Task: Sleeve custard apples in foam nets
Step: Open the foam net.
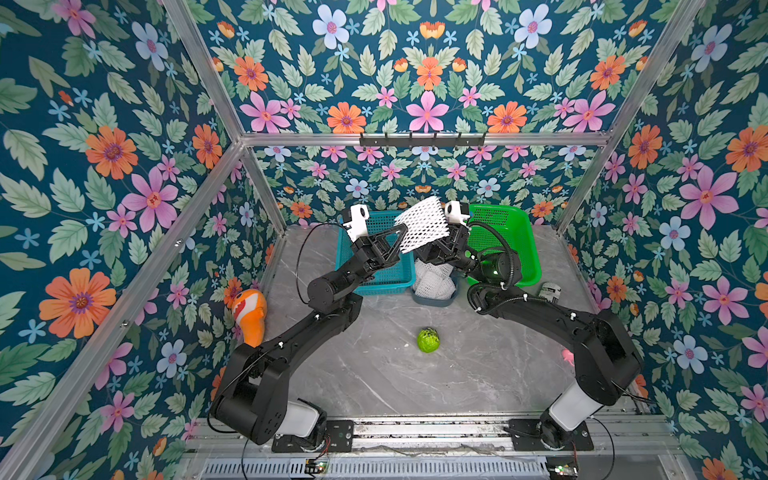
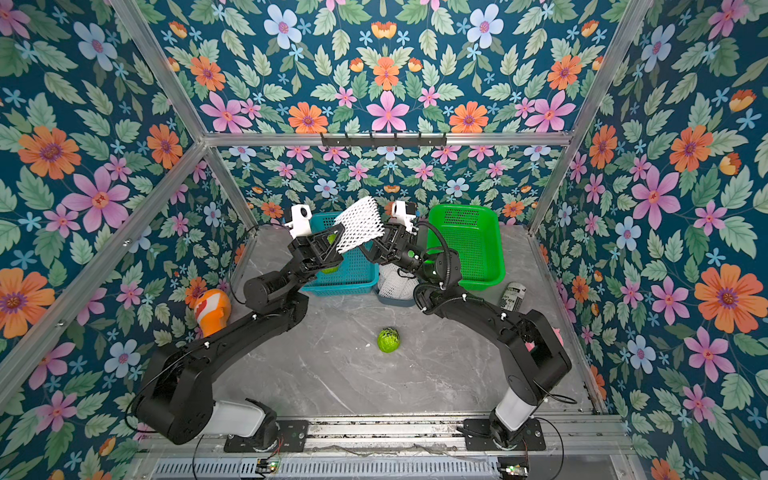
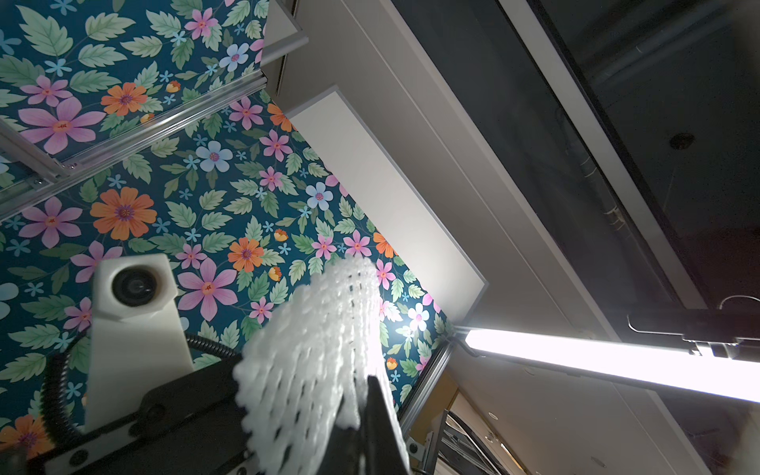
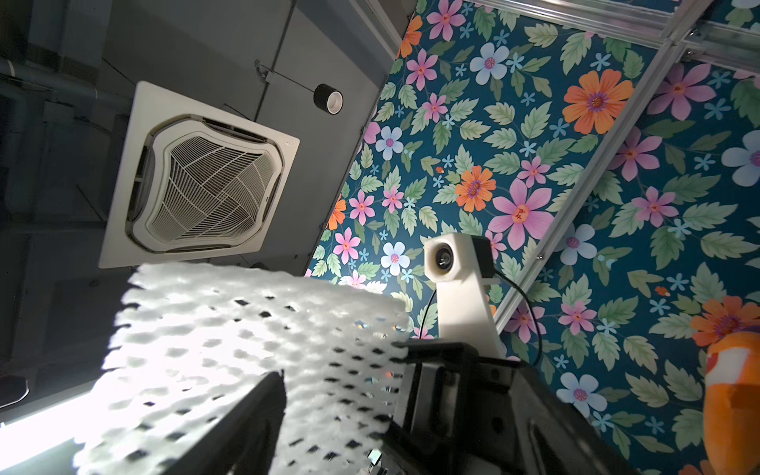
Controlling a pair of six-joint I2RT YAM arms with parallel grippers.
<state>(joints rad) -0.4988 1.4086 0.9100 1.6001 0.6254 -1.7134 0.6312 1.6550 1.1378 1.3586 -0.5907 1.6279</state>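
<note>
top views: bright, even, sharp; wide-angle stretch at edges; soft shadows on table (image 1: 374,374). wrist views: dim ceiling (image 4: 61,61), tube lamp (image 3: 608,360) blown out, net (image 4: 230,341) backlit, glaring, blurred close up.

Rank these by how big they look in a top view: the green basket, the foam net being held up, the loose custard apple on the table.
1. green basket
2. foam net, raised nearer the camera, so it looks oversized
3. custard apple
</note>
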